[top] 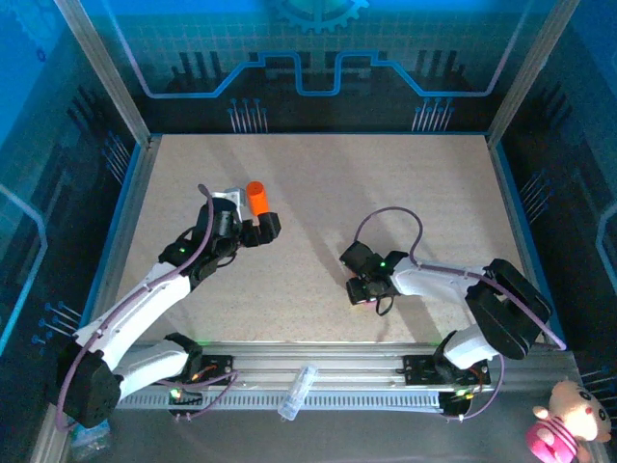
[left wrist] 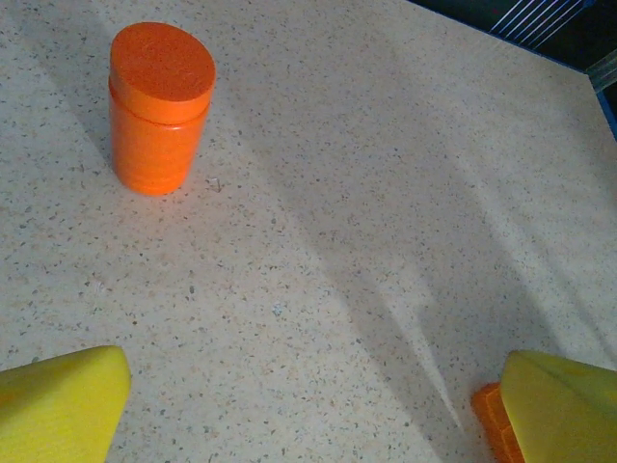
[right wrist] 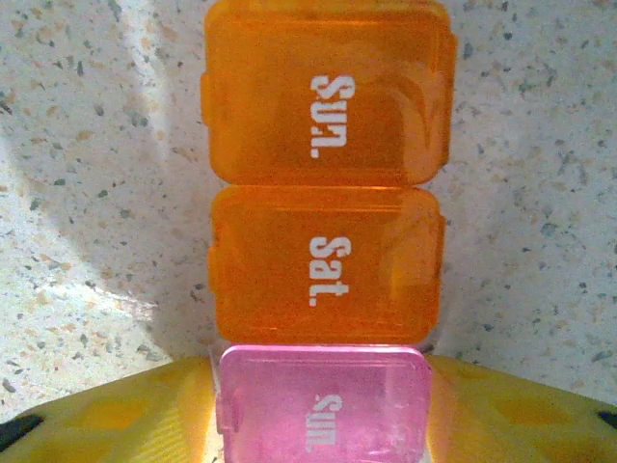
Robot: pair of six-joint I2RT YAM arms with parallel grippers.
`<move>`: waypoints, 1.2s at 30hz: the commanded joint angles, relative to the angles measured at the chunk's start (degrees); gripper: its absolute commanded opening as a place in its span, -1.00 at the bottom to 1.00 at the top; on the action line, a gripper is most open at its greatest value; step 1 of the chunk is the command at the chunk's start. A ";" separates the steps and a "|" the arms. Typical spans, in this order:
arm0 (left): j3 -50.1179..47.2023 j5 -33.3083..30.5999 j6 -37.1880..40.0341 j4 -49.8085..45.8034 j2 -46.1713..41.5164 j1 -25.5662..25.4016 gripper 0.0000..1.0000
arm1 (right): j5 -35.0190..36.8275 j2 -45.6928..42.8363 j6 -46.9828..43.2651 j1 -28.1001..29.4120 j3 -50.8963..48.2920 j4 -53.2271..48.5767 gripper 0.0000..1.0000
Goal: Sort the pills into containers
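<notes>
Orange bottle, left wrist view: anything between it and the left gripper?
Nothing visible. Bare table runs from the open left gripper to the orange bottle, which stands upright with its lid on, left of the gripper's centre line in that view.

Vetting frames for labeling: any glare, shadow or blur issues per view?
Top external: long diagonal shadows across the table. Left wrist: sharp orange bottle, soft shadow bands beside it. Right wrist: glare around the pink box, lettering slightly soft.

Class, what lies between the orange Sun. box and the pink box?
The orange Sat. box lies between them, touching both, as the right wrist view shows.
</notes>
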 commanded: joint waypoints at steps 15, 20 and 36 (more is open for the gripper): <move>0.22 1.57 -7.45 2.80 -2.31 -0.89 0.98 | 0.16 -5.50 -5.42 -0.32 1.19 1.64 -0.44; -0.51 5.36 -13.33 4.29 -4.39 -0.93 0.98 | -8.05 -11.55 -11.37 -1.87 3.94 3.91 -0.44; -1.41 17.72 -16.93 17.19 2.98 -5.48 0.98 | -17.96 -10.77 -13.43 -4.49 8.66 9.23 -0.42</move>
